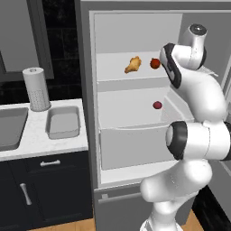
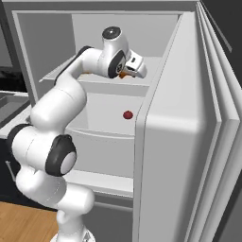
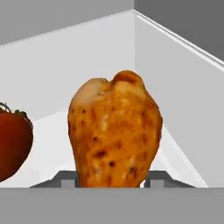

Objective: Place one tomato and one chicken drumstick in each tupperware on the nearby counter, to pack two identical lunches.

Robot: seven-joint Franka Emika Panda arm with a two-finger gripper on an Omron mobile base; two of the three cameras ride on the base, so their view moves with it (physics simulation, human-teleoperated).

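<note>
The claw (image 3: 112, 180) is open in front of a chicken drumstick (image 3: 114, 133) inside the open fridge (image 1: 92, 135), on its top shelf; a red tomato (image 3: 13, 144) sits just beside the claw; another tomato (image 1: 157, 105) lies on the shelf below it; far off to the side, one grey tupperware (image 1: 63, 122) waits on the counter (image 1: 40, 140) with nothing in it, near a paper-towel roll (image 1: 36, 89).

You see a golden-brown roasted chicken drumstick (image 3: 114, 135) speckled with darker char spots, a glossy deep-red round tomato (image 3: 13, 144) with green calyx, and a plain grey rimmed tupperware tray (image 1: 63, 122) on white marbled stone counter (image 1: 38, 140).
</note>
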